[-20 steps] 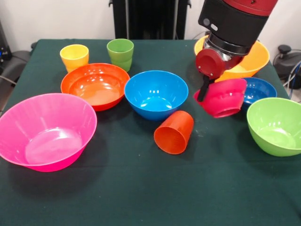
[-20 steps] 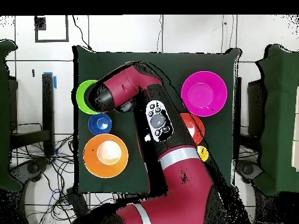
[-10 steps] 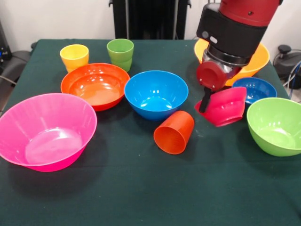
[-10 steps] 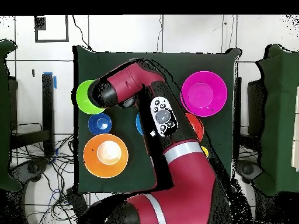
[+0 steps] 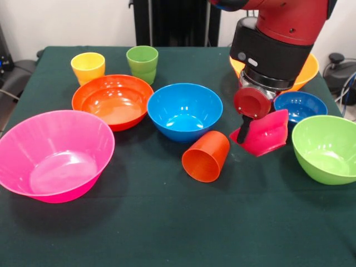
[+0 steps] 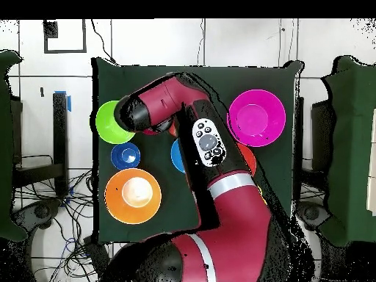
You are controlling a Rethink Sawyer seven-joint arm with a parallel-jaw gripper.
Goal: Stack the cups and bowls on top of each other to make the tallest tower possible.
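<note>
My gripper (image 5: 248,124) is shut on the rim of the small magenta bowl (image 5: 263,136), which hangs tilted well above the cloth between the ribbed orange cup (image 5: 206,156) and the lime green bowl (image 5: 325,148). The orange cup lies on its side. At the front left the large pink bowl (image 5: 53,155) stands alone with nothing in it. The red-orange bowl (image 5: 112,100) and the blue bowl (image 5: 184,111) sit mid-table. The yellow cup (image 5: 88,67) and green cup (image 5: 142,63) stand upright behind them. In the overhead view the arm (image 6: 208,147) hides the gripper.
The small dark blue bowl (image 5: 303,104) and the yellow-orange bowl (image 5: 309,70) sit right behind the held bowl. Overhead, the lime bowl (image 6: 110,122), dark blue bowl (image 6: 125,156) and yellow-orange bowl (image 6: 133,195) line one table side, and the pink bowl (image 6: 256,117) sits on the other.
The gripper has come down a little with the magenta bowl, still well above the cloth. Nothing else has moved.
</note>
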